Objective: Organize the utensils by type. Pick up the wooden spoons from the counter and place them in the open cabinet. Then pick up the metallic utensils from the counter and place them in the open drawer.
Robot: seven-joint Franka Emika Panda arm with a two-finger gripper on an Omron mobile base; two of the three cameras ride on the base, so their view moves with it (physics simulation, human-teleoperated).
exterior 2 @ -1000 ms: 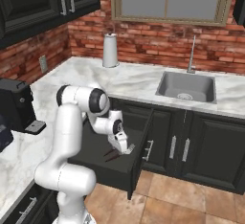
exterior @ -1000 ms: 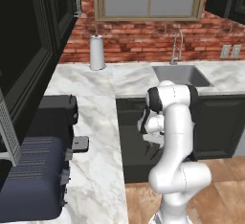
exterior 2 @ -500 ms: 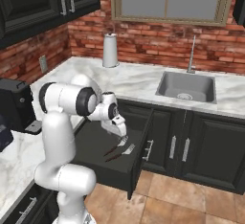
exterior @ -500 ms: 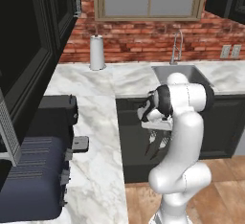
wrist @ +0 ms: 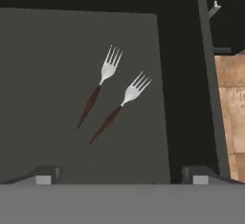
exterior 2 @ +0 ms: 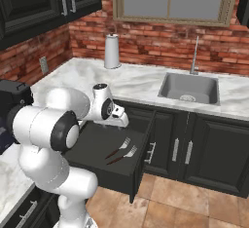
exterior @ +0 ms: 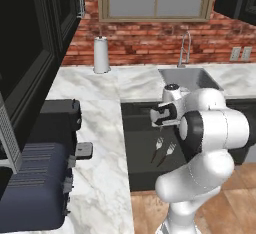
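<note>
Hovering above open drawer (wrist: 57, 137), end effector (wrist: 122, 174) spread, empty; two forks (wrist: 115, 101) inside.

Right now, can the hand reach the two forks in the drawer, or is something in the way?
Probably yes. The open hand hangs above the drawer, and both forks lie bare on its flat bottom, side by side and apart, with nothing over them.
</note>
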